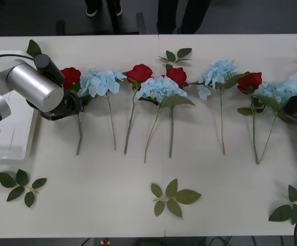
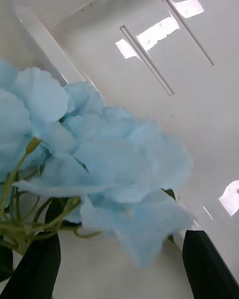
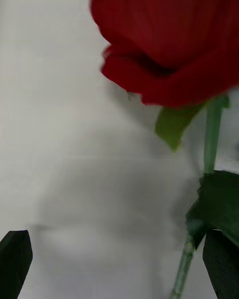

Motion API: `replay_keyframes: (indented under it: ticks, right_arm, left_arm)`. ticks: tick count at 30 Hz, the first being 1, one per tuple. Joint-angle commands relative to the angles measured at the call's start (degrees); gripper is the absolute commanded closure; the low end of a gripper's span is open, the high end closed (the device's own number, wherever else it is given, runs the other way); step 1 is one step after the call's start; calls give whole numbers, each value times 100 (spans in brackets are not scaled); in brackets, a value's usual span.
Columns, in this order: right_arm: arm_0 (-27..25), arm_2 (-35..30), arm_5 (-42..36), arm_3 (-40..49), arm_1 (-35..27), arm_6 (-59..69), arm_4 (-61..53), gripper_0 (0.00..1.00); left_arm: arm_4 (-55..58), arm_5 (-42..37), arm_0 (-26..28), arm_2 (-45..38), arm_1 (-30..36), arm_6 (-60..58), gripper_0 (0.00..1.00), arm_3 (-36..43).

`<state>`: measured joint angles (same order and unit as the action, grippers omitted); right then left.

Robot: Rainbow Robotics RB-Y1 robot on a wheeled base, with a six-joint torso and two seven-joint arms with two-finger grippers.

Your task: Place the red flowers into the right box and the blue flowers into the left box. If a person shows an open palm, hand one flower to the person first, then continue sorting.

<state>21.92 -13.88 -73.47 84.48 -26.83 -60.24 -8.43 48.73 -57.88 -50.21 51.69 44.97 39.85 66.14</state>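
**A:** Where are your grippers rn?

**B:** I'm hanging my left gripper [image 3: 119, 266] w/ fingers spread wide, nothing grasped, over the leftmost red rose [image 1: 70, 77]. Its stem [image 3: 211, 129] is running just inside one finger [image 3: 221, 264], so I'm judging I'm lining up to close on it below the bloom.

**A:** And the right?

**B:** I'm holding my right gripper [image 2: 119, 266] open too, gaping, empty, at the far right end of the row. The rightmost blue flower [image 2: 104, 164] is sitting betw. the fingers, w/ the right box [image 2: 194, 104] right behind it.

**A:** Why those two?

**B:** Prob. bc each is nearest its arm. Snag tho: red is going right, blue left, so I'm facing a cross-table carry for both. The left box [image 1: 5, 146] is lying under my left arm.

**A:** Rest of the flowers?

**B:** They're lying in one row on the table [image 1: 112, 205], heads away from me, stems toward me. No palm showing.
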Motion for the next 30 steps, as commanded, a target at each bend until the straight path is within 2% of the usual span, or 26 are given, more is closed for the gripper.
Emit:
replay_keyframes:
  ticks: [1,8,9,10,11,12,13,18,22,24,30]
  right_arm:
    - [366,114,307,-291,-112,329,-123,28]
    - [463,237,439,-441,-104,311,-203,29]
    - [471,281,457,-441,-104,311,-194,28]
    - [463,289,474,-441,-104,285,-176,29]
    - [463,298,483,-494,-104,267,-176,29]
    - [463,307,492,-520,-104,259,-176,29]
    - [463,325,518,-564,-104,180,-211,29]
    - [454,254,140,-204,-104,188,-598,29]
    - [454,-97,-827,526,-130,30,-976,29]
    - [454,-141,-1046,702,-130,-5,-1064,29]
    - [428,87,-686,640,-130,21,-1108,29]
  left_arm:
    - [66,31,-164,-80,11,-144,0,101]
    - [180,31,-156,-80,-6,-144,0,180]
    - [172,31,-156,-80,-24,-135,6,180]
    - [163,31,-156,-80,-24,-135,28,180]
    - [101,31,-138,-80,-50,-135,76,180]
    - [66,31,-138,-80,-59,-135,91,180]
    - [13,31,-138,-71,-76,-117,98,180]
    - [-145,66,-138,8,-76,-117,100,180]
    - [-162,75,-138,8,-76,-91,100,180]
    - [-162,75,-138,17,-76,-82,100,180]
    - [-136,75,-138,17,-76,-65,100,180]
